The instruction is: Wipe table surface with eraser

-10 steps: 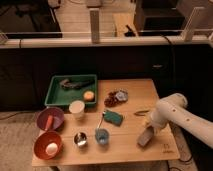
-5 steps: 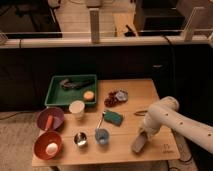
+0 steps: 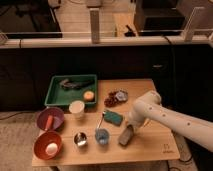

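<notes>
The light wooden table surface (image 3: 150, 145) fills the lower middle of the camera view. The eraser (image 3: 125, 137), a small grey-tan block, stands tilted on the table right of the blue cup. My gripper (image 3: 129, 130) comes in from the right at the end of the white arm (image 3: 165, 120), is shut on the eraser's top, and presses it down onto the wood. The arm's wrist hides most of the gripper.
A dark teal pad (image 3: 114, 117) lies just left of the arm. A blue cup (image 3: 101, 136), a metal cup (image 3: 80, 139) and a cream cup (image 3: 76, 107) stand nearby. A green tray (image 3: 57, 95), a purple bowl (image 3: 50, 119) and an orange bowl (image 3: 48, 145) are at the left.
The arm has swept left across the table's front right part, dragging the eraser with it towards the blue cup. Nothing else has moved.
</notes>
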Robot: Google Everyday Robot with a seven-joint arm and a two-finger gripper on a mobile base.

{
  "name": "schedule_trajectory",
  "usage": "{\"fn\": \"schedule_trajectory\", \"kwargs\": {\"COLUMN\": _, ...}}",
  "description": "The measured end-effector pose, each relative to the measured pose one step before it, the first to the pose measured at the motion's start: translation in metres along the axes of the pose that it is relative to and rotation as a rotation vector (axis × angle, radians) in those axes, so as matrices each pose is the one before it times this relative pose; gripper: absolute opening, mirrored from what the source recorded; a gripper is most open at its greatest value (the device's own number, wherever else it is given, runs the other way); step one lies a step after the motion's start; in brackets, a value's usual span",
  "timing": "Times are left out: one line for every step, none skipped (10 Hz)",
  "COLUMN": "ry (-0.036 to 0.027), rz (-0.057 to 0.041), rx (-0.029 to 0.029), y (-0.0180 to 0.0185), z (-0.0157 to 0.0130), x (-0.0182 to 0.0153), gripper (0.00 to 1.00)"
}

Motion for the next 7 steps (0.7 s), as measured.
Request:
{"fn": "schedule_trajectory", "kwargs": {"ry": 0.00652, "rz": 0.00806, "rx": 0.01587, "y": -0.00967, "z": 0.00557, "x": 0.01495, "gripper": 0.00}}
{"fn": "schedule_trajectory", "kwargs": {"ry": 0.00758, "rz": 0.00979, "rx": 0.01189, "y": -0.00524, "z": 0.00284, "x": 0.00886, "gripper": 0.00}}
{"fn": "schedule_trajectory", "kwargs": {"ry": 0.01590, "rz": 0.02424, "rx": 0.01855, "y": -0.00415, "z": 0.00018, "x": 0.01499, "gripper": 0.00}}
{"fn": "schedule_trajectory", "kwargs": {"ry": 0.01398, "rz": 0.03098, "rx": 0.01823, "y": 0.00158, "z": -0.00476, "x": 0.01350, "gripper": 0.00}}
{"fn": "schedule_trajectory", "kwargs": {"ry": 0.00961, "rz": 0.02636, "rx": 0.01277, "y": 0.00611, "z": -0.00754, "x": 0.01056, "gripper": 0.00}}
{"fn": "schedule_trajectory", "kwargs": {"ry": 0.01278, "rz": 0.02529, "rx": 0.01235, "y": 0.01122, "z": -0.01263, "x": 0.01167, "gripper": 0.00}}
{"fn": "schedule_trajectory", "kwargs": {"ry": 0.00820, "rz": 0.01215, "rx": -0.00581, "y": 0.01203, "z": -0.00937, "x": 0.00550, "gripper": 0.00}}
